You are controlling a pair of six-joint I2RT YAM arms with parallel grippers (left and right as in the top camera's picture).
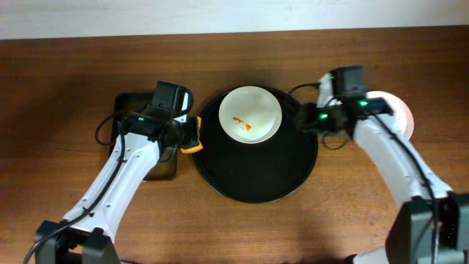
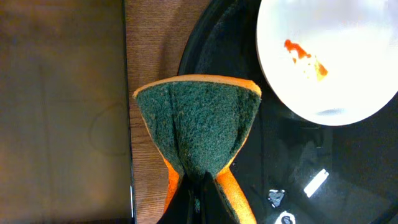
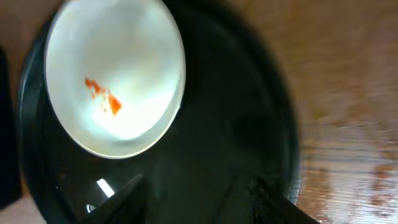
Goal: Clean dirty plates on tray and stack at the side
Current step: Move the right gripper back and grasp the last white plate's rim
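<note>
Near the far rim of the large round glossy black tray (image 1: 256, 176): one round shallow white plate (image 1: 253, 110), orange-red smear on its floor. At the tray's left rim: left gripper (image 1: 185, 136), clamped on a folded orange sponge with green scouring face (image 2: 199, 124), sponge partly over the rim, apart from the plate. Over the tray's right part: right gripper (image 3: 198, 186), fingers spread, nothing between them. Beyond the tray's right rim, on dark-brown wood-grain tabletop (image 1: 73, 73): second white plate (image 1: 401, 110), partly under the right arm. Left of the tray: smaller rectangular dark tray (image 2: 62, 112).
</note>
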